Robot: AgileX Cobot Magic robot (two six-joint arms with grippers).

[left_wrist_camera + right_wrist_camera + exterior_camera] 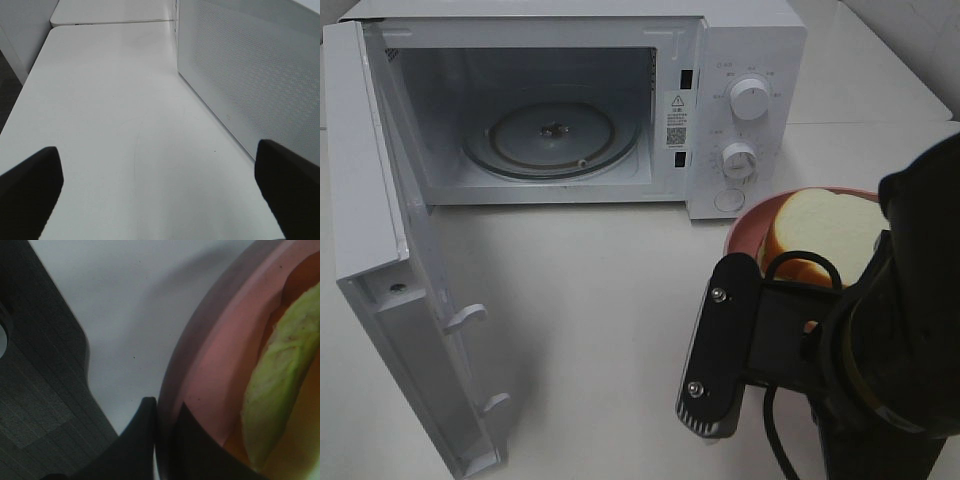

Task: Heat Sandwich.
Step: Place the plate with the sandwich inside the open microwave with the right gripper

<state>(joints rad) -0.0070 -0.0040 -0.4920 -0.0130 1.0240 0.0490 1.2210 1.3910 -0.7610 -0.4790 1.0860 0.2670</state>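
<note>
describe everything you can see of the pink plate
The pink plate is round, plastic-looking, with a raised rim. It is by the front right corner of the open microwave, over the white table. The sandwich lies in it, green filling showing. The right claw is shut on its rim, one finger inside, one outside.

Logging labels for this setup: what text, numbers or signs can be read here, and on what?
Sticker on the microwave front: warning triangle and QR-like square; its print is too small to read.
Markings around the upper dial and lower dial: too small to read.
No legible words anywhere else.
</note>
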